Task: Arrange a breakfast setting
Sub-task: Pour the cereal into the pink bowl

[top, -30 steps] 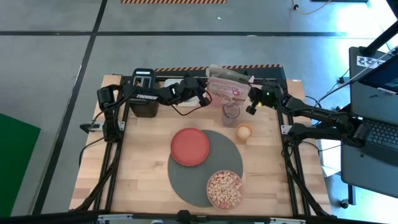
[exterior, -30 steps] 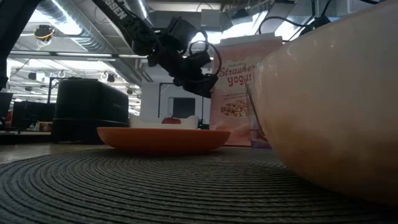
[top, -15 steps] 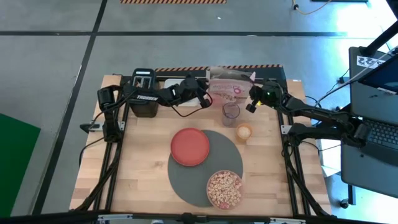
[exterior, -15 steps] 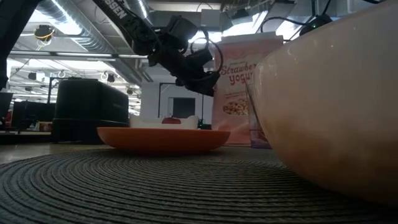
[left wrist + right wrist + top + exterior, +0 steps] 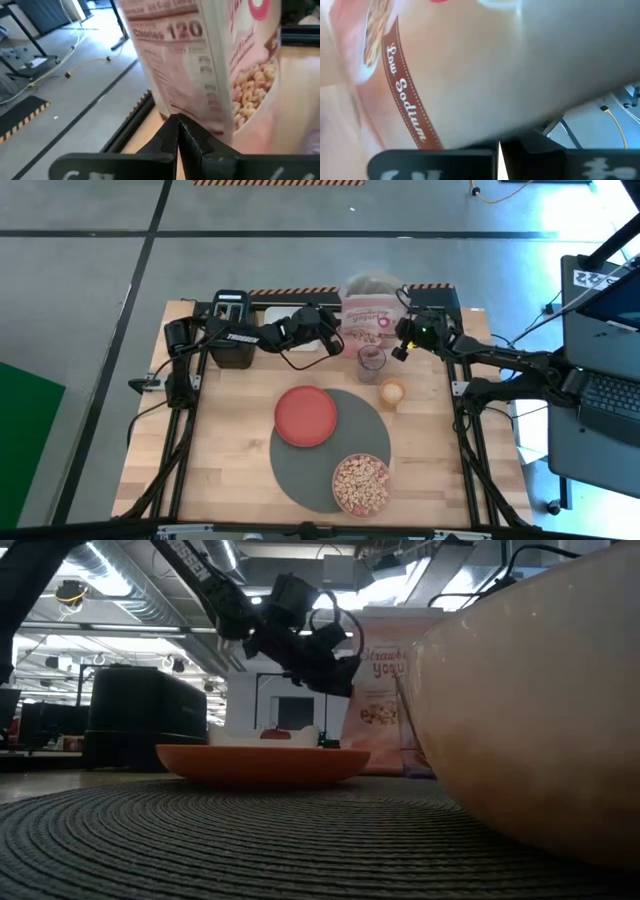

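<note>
The pink cereal box (image 5: pixel 368 315) stands on its base at the table's far edge, between my two grippers; it also shows in the low view (image 5: pixel 385 690). My left gripper (image 5: pixel 332 338) is shut at the box's left side (image 5: pixel 178 120). My right gripper (image 5: pixel 402 343) is shut at its right side (image 5: pixel 500 145). The red plate (image 5: pixel 305 416) rests on the round dark-grey mat (image 5: pixel 300 465). The pink bowl (image 5: pixel 361 484), filled with cereal, sits on the mat's near edge. The small orange cup stands beside the mat. The spoon is out of view. My left gripper has its shut fingertips (image 5: pixel 172 132) at the box's narrow side panel, near its lower edge (image 5: pixel 200 117), coming level from the table's left. I cannot tell for sure that they touch. The box leans back on the table. My right gripper has its shut fingers (image 5: pixel 520 150) close against the box's right side (image 5: pixel 470 100), coming from the table's right. The fingers themselves hide the place of contact.
A clear glass (image 5: pixel 371 363) stands just in front of the box, between the grippers. The black toaster (image 5: pixel 232 330) and a white tub (image 5: pixel 275 313) stand at the far left, with a dark-red piece (image 5: pixel 275 733) in the tub.
The cereal box has gone from about upright to leaning back and has shifted a little toward the table's right. My left gripper has moved right, toward the box. My right gripper has moved slightly toward the far edge alongside it.
</note>
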Controlling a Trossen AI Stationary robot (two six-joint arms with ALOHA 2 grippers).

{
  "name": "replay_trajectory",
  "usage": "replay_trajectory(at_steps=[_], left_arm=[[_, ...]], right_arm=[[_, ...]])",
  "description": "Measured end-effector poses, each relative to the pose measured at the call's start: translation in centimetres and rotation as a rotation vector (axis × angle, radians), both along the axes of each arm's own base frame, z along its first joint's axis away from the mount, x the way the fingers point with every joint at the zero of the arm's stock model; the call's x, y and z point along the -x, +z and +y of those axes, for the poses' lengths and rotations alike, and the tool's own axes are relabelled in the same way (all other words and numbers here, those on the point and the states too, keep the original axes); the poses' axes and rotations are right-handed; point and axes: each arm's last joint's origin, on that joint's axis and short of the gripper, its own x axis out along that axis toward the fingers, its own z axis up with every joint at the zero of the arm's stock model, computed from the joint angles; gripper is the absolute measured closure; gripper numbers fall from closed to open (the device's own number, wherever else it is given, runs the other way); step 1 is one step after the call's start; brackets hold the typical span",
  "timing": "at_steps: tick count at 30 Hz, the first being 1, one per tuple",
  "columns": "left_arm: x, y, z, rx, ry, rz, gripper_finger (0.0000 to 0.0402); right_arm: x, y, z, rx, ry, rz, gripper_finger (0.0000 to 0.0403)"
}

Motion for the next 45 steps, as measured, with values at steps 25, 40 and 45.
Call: replay_trajectory(at_steps=[25,40,45], left_arm=[[-0.5,0.8,0.0,-0.067,0.044,0.003,0.0401],[-0.4,0.6,-0.1,-0.057,0.047,0.036,0.0396],[-0.4,0.6,-0.2,-0.079,0.084,0.045,0.036]], right_arm=[[0.4,0.9,0.0,0.104,-0.046,0.032,0.0388],[0.6,0.8,0.0,0.131,-0.075,0.08,0.0388],[0.8,0.7,0.0,0.139,-0.111,0.119,0.0388]])
